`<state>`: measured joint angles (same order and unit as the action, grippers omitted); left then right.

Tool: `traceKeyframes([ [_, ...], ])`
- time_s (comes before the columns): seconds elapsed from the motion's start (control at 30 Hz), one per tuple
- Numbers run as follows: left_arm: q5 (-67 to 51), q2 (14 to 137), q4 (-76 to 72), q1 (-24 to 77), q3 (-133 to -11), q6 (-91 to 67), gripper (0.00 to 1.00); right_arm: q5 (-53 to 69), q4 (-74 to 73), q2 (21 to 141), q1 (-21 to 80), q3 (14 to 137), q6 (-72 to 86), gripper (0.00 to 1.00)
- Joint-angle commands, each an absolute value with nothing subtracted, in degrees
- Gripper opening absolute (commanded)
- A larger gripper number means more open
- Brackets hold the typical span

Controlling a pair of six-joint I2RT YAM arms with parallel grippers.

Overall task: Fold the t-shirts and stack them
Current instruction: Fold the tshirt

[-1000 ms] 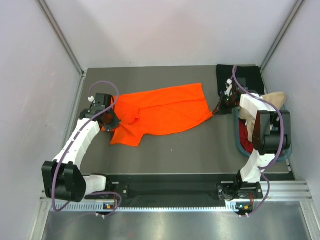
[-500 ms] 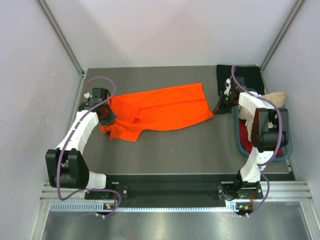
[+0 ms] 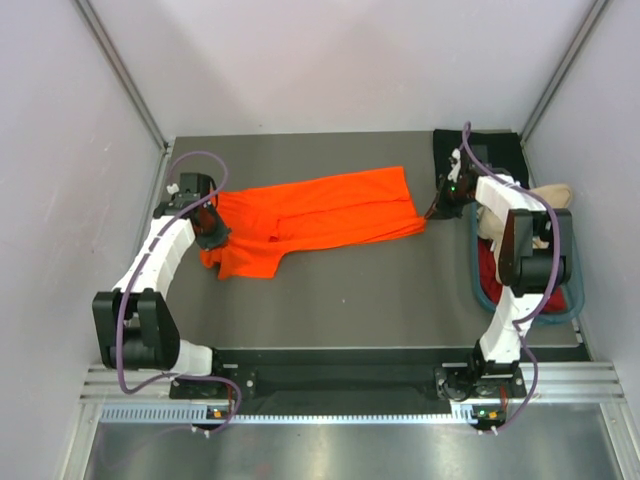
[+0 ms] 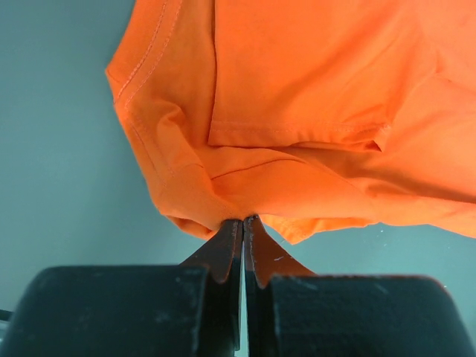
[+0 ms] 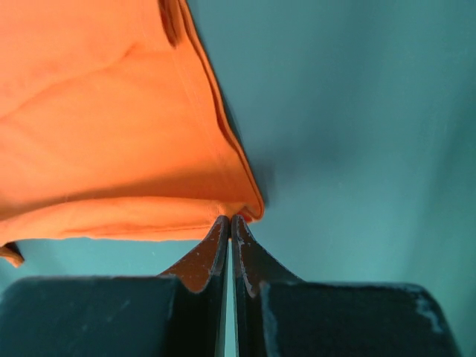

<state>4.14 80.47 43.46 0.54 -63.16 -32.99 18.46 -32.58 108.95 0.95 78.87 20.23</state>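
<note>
While left gripper (image 4: 243, 223) and right gripper (image 5: 230, 220) pinch edges, t-shirt (image 3: 330, 210) lies mostly on the table.

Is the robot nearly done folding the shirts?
Not nearly. The black shirt lies alone at the back corner, perhaps done. The left gripper and right gripper pinch the ends of the orange shirt. The beige shirt and dark red shirt wait in the tub.

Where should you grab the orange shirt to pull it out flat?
By its two ends, coming in low from each side. The orange shirt lies stretched long across the table, and its thin hemmed corners stick out at the ends, easy to pinch. The left gripper is shut on the left end and the right gripper on the right corner, which looks like a good hold.
</note>
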Motion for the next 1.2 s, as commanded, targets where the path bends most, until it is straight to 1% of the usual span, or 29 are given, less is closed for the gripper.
traceKeyframes([
  [0.0,4.57,81.82,41.57,0.44,-67.05,-31.73,0.00,17.93,-32.78,110.04,0.70,82.96,20.74,0.00],
  [0.17,5.62,83.32,41.48,0.44,-68.64,-31.55,0.00,18.11,-33.48,112.76,0.79,86.91,20.74,0.00],
  [0.27,5.71,84.28,41.22,-1.23,-69.26,-31.90,0.00,18.37,-34.01,114.17,0.79,88.67,20.65,0.00],
  [0.5,3.96,87.45,40.69,-3.25,-71.10,-32.78,0.00,19.60,-34.54,116.80,0.88,91.93,20.39,0.00],
  [1.17,2.28,97.38,40.34,-4.83,-78.48,-32.96,0.00,21.88,-35.42,125.24,1.23,102.47,21.62,0.00],
])
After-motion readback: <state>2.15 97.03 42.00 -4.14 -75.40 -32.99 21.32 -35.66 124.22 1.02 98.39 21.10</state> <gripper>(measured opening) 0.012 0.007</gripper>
